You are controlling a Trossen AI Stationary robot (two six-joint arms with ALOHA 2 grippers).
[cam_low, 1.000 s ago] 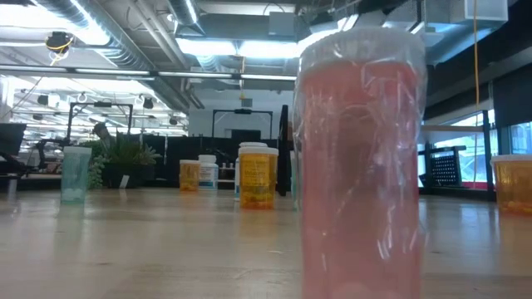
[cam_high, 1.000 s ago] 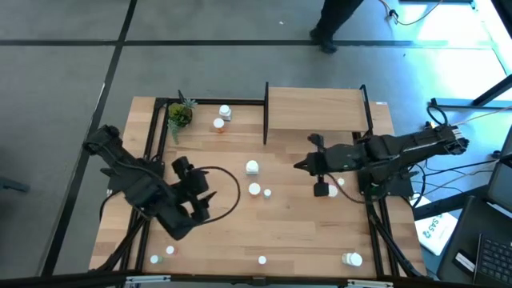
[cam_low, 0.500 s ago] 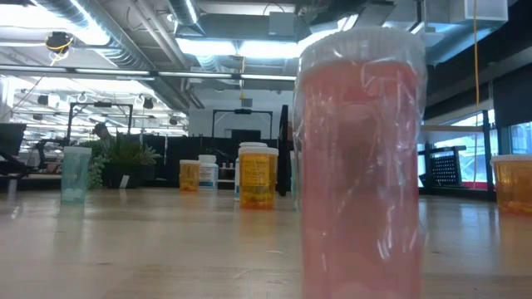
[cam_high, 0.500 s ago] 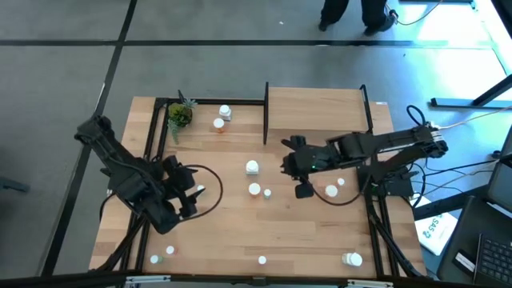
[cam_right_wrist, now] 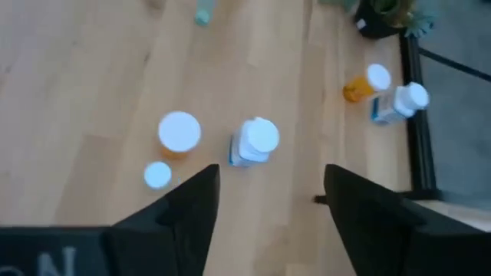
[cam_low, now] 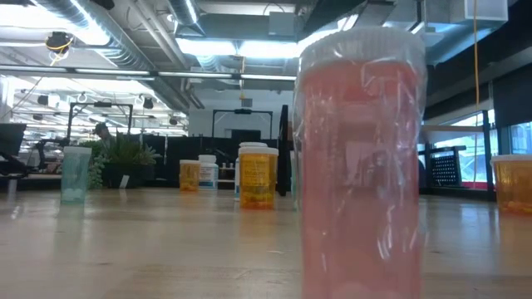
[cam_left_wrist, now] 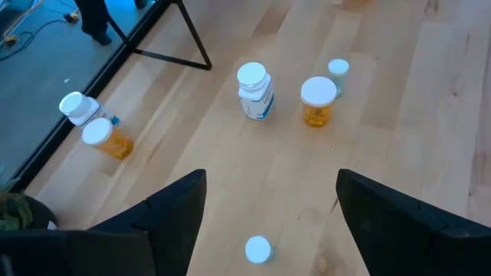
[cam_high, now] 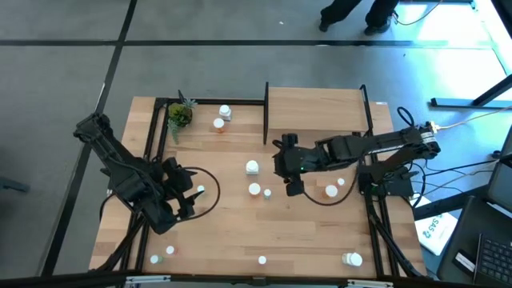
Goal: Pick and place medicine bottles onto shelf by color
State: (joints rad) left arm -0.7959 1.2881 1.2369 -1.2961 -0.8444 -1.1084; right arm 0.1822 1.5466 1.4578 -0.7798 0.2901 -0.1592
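- The right gripper (cam_high: 282, 160) hangs over the middle of the surface (cam_high: 240, 232), just in front of the shelf (cam_high: 316, 108). Its fingers (cam_right_wrist: 180, 218) are spread wide with nothing between them.
- The white bottle (cam_right_wrist: 255, 143) stands upright straight ahead of that gripper, on the side away from the right arm's base, and close by; in the high view it is the white cap (cam_high: 252, 167) just beside the gripper. Its long axis is vertical, so a grasp across the body looks apt.
- An orange bottle (cam_right_wrist: 179, 134) and a small capped bottle (cam_right_wrist: 157, 175) stand just beside the white one, so the fingers have little room to close there.
- The left gripper (cam_high: 182, 186) is farther from this cluster, fingers wide (cam_left_wrist: 173, 211) and empty, facing the same bottles from the opposite side; the right arm is nearer.
- The shelf board appears bare. Two more bottles (cam_high: 222, 117) sit near the potted plant (cam_high: 179, 114), others along the front edge.
- The low view is filled by a pinkish bottle (cam_low: 359, 162) near the lens.
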